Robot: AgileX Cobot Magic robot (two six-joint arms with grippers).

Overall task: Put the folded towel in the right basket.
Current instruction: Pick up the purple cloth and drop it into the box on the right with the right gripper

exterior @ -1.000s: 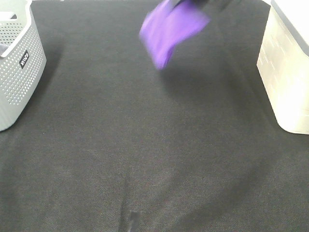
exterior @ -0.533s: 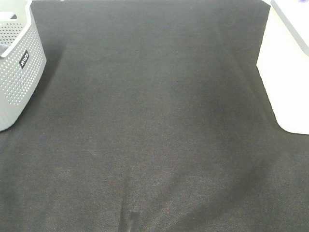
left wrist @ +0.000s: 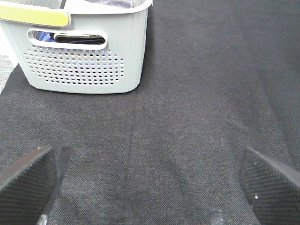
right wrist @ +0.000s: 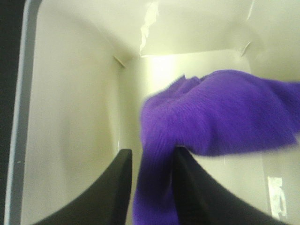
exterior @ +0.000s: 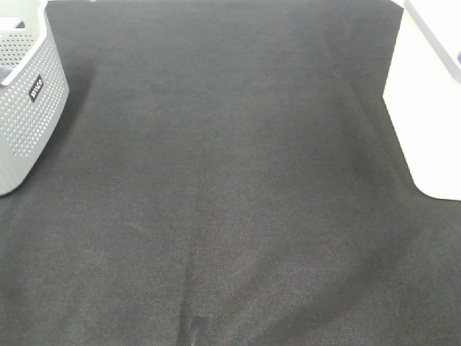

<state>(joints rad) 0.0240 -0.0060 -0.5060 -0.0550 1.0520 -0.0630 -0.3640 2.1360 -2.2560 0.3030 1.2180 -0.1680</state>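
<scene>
The purple folded towel [right wrist: 220, 112] shows clearly only in the right wrist view. It hangs inside the white right basket [right wrist: 70, 117], and part of it is pinched between the two black fingers of my right gripper [right wrist: 152, 187]. In the exterior high view the right basket [exterior: 425, 108] stands at the right edge, with a sliver of the towel in it, while both grippers are out of view. My left gripper [left wrist: 147, 187] is open and empty, low over the dark cloth, facing the left basket [left wrist: 84, 61].
The grey perforated left basket [exterior: 25, 101] stands at the left edge and holds dark and blue items. A dark cloth [exterior: 230, 202] covers the table between the two baskets.
One second ago the towel hung at the top middle of the exterior high view. It then moved to the right and is now inside the right basket.
</scene>
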